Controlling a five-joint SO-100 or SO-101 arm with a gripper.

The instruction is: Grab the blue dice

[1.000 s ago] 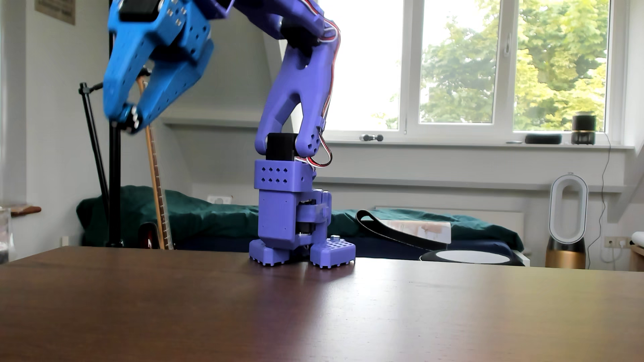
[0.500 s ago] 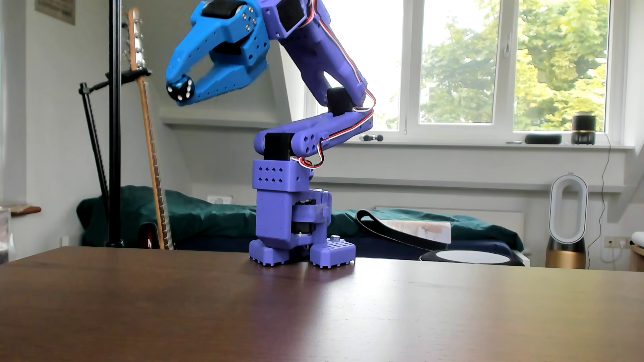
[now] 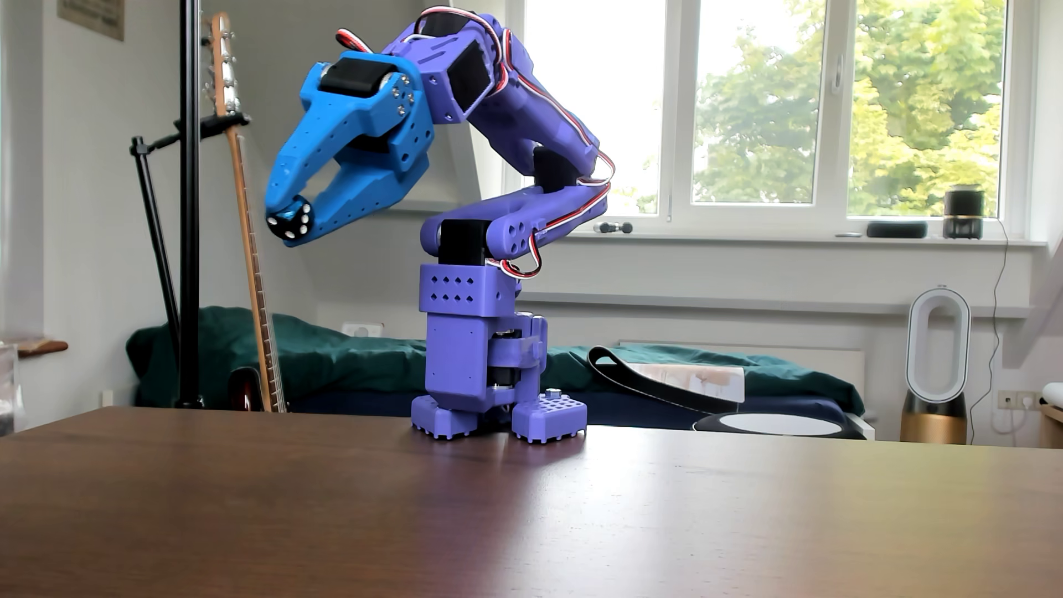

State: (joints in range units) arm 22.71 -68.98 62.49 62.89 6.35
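A: Pincer (image 3: 289,223) is gripping the blue dice (image 3: 292,219) between its tips, hanging well above the table (image 3: 517,517).
B: Tips are hiding the dice's sides; only pips are showing.

Blue dice (image 3: 291,221): dark marbled blue, glossy, white round pips. Gripper (image 3: 290,225) jaws bright blue with black motor blocks; arm (image 3: 517,115) violet-purple with red, white and black wiring, base (image 3: 460,345) the same purple. Worktop (image 3: 517,517) dark reddish-brown wood grain; bed cover (image 3: 345,356) behind deep green.
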